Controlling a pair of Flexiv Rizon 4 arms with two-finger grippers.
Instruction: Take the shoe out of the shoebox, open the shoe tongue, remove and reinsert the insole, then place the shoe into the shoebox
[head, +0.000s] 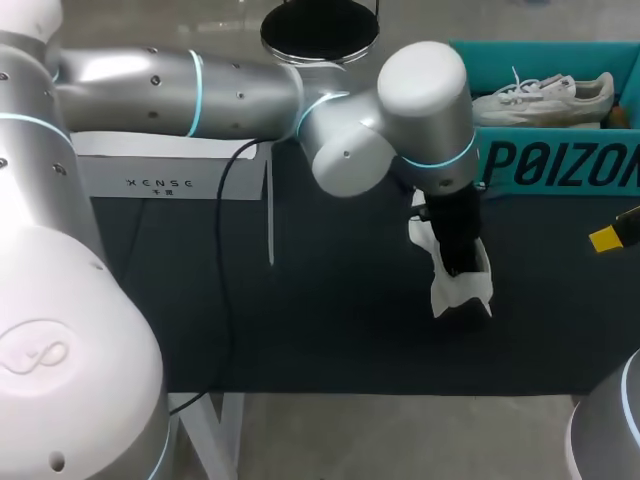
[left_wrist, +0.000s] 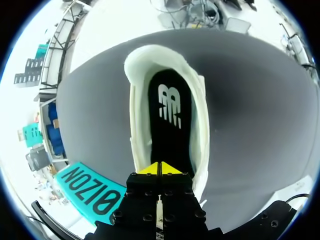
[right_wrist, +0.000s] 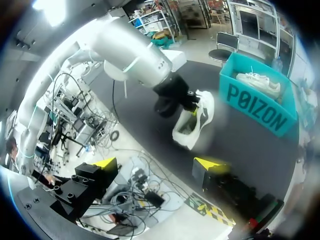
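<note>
Where the left tool (left_wrist: 160, 168) meets the shoe (left_wrist: 138, 100), dark matting (left_wrist: 250, 125) lies beneath.

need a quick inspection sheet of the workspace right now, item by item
surface: dark grey mat
job's things: white sneaker on the mat, black insole inside it; teal cardboard shoebox at the far right, holding a second white laced shoe
clutter: white XENSE box at the far left
grippers: left gripper shut, tips inside the sneaker over the insole; right gripper open, empty, near the mat's right edge
cables: black cable runs across the mat's left part
surroundings: nothing seen reaching over the table
</note>
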